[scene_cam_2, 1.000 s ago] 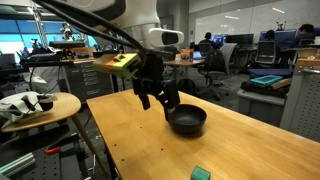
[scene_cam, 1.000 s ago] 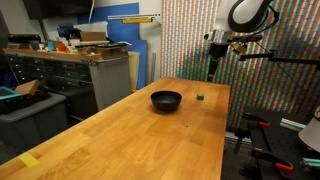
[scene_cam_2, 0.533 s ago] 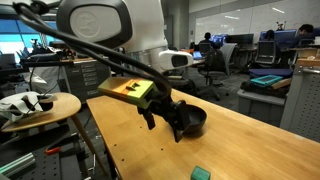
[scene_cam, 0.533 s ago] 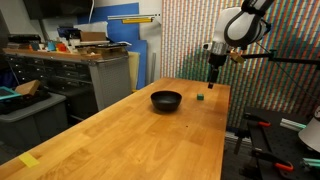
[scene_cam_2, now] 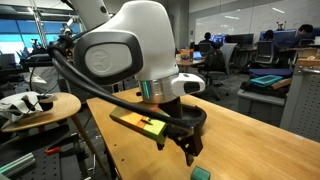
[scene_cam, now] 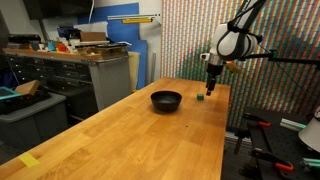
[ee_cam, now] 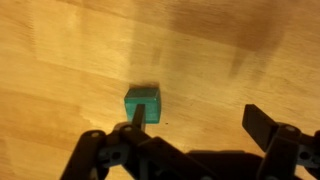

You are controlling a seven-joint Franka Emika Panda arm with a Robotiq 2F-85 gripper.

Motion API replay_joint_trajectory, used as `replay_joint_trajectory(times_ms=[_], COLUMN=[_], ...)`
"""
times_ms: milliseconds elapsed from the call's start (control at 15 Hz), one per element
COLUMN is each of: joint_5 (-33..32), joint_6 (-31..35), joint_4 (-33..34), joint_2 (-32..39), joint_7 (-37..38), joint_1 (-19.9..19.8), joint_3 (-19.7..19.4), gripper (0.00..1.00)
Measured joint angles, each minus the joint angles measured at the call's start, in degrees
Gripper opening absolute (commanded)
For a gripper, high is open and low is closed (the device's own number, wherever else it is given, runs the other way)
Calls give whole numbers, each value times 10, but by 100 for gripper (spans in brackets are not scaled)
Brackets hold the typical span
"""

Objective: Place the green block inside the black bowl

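Observation:
The green block [ee_cam: 142, 104] is a small green cube on the wooden table; it shows in both exterior views [scene_cam: 202, 97] [scene_cam_2: 200, 173]. My gripper [ee_cam: 198, 120] is open and empty, low over the table. In the wrist view the block sits at the left fingertip, not centred between the fingers. In an exterior view the gripper [scene_cam: 210, 88] hangs just above and beside the block. The black bowl [scene_cam: 166, 99] stands on the table a little way from the block. In an exterior view the bowl [scene_cam_2: 197, 119] is partly hidden behind the arm.
The long wooden table [scene_cam: 150, 135] ends close behind the block. Workbenches and cabinets [scene_cam: 70, 70] stand beyond one side. A round stool with a white object [scene_cam_2: 35, 105] stands off the table. Office desks fill the background.
The arm has lowered and swung toward the green block. The gripper now hangs just above the table by the block. The block and bowl have not moved.

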Motion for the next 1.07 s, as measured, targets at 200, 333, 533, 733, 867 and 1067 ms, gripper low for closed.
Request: replay_joint_trajectory(times_ms=[200,333,533,733,867,1067], joint_5=[17,17,17,17,17,-16], joint_6=[31,47,58,64,66,67], joint_4=[23,40,64,85,98,116], joint_2=[38,62,92,120,136,155], joint_7=[-12,-14,-15,-16,-16,-3], joint_1=[-14,-27,-51,-75,-90,-121], joint_3=[13,21,35,49,60,85], gripper=[100,100,100,100,100,66])
